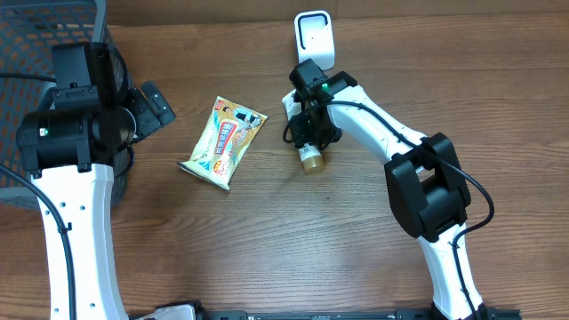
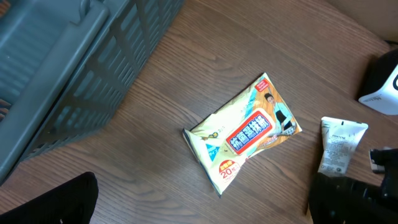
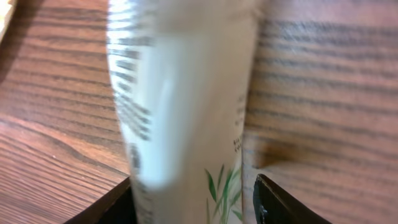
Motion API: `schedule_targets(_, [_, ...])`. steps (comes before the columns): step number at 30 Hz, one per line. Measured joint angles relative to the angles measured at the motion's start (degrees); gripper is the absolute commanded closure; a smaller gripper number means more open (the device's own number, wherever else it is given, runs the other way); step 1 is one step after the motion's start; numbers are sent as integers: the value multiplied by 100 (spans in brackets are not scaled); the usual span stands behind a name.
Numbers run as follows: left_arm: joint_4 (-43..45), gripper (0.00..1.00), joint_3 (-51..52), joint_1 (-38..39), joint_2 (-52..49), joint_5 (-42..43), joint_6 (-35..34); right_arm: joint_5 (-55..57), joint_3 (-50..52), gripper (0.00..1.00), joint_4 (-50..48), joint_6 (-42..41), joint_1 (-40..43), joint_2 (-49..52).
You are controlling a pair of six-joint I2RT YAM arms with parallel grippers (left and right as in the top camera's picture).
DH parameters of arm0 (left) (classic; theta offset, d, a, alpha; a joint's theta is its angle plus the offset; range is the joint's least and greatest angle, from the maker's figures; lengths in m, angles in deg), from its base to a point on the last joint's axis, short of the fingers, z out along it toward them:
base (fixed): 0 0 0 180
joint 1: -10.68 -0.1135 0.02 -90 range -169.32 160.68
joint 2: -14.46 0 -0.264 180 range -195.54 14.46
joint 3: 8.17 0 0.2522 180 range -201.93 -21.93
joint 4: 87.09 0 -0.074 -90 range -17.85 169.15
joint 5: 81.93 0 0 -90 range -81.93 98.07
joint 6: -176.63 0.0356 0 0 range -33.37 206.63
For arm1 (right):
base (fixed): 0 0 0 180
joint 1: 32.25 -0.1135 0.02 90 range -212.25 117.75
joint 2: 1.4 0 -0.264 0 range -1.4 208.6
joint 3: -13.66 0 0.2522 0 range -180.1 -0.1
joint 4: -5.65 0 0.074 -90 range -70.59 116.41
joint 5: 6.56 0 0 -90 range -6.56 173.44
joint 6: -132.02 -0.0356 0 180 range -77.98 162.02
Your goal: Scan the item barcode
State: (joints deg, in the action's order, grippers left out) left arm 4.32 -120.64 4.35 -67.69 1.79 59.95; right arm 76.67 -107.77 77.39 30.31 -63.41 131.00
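Observation:
A white tube with a gold cap (image 1: 311, 160) lies on the wooden table just below the white barcode scanner (image 1: 313, 36). My right gripper (image 1: 309, 133) sits over the tube's middle. In the right wrist view the blurred tube (image 3: 180, 93) fills the space between the black fingers of that gripper (image 3: 193, 186), which is shut on it. The left wrist view shows the tube's crimped end (image 2: 339, 146) at the right. My left gripper (image 1: 153, 108) hovers at the left, open and holding nothing; in its own view (image 2: 202, 205) the snack packet lies on the table between its fingers.
A yellow snack packet (image 1: 222, 142) lies flat between the two arms, also seen from the left wrist (image 2: 245, 134). A dark mesh basket (image 1: 36, 36) stands at the far left corner, its wall (image 2: 62, 62) close to the left gripper.

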Motion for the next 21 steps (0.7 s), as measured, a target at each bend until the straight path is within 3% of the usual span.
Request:
schedule_targets(5, [0,0,0,0,-2,0,0,87,0,40,-654,385,-11,0])
schedule_targets(12, [0,0,0,0,-4,0,0,138,20,73,-782,527,-11,0])
schedule_targets(16, [0,0,0,0,-4,0,0,267,2,83,-684,468,-11,-4])
schedule_targets(21, [0,0,0,0,-4,0,0,778,-271,85,90,420,-31,-11])
